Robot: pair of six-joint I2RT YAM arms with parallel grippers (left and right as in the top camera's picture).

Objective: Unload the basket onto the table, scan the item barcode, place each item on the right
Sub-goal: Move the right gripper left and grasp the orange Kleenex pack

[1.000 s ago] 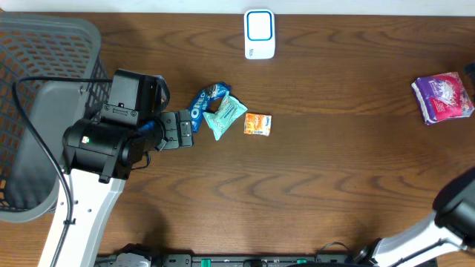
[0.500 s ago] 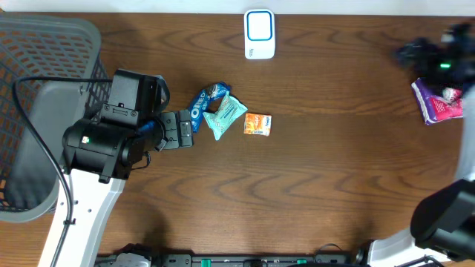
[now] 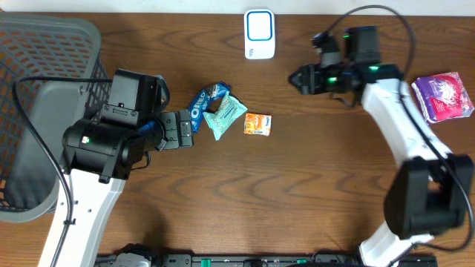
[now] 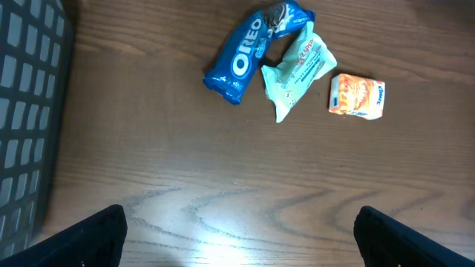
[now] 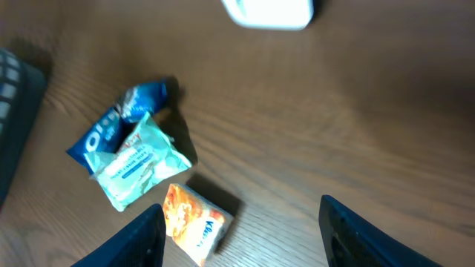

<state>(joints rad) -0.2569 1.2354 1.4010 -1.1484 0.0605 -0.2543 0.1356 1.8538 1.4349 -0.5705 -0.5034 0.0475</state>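
Three small packs lie mid-table: a blue Oreo pack [image 3: 203,101], a teal packet [image 3: 225,116] and an orange packet [image 3: 257,124]. A purple pack [image 3: 443,97] lies at the far right. The white scanner [image 3: 259,33] with a blue window stands at the back edge. My left gripper [image 3: 185,127] hovers just left of the Oreo pack [image 4: 249,55], open and empty, its fingers [image 4: 96,237] wide apart. My right gripper [image 3: 298,77] hangs right of the scanner, above the table, open with nothing between its fingers [image 5: 137,237]. The orange packet [image 5: 194,222] lies below, near its left finger.
A grey mesh basket [image 3: 44,44] fills the left back corner, behind the left arm. A black cable runs from the left arm over the basket. The teal packet [image 4: 297,70] overlaps the Oreo pack's end.
My right arm has swung in from the right edge, past the purple pack, to the table's middle back beside the scanner. The left arm and the packs have not moved.
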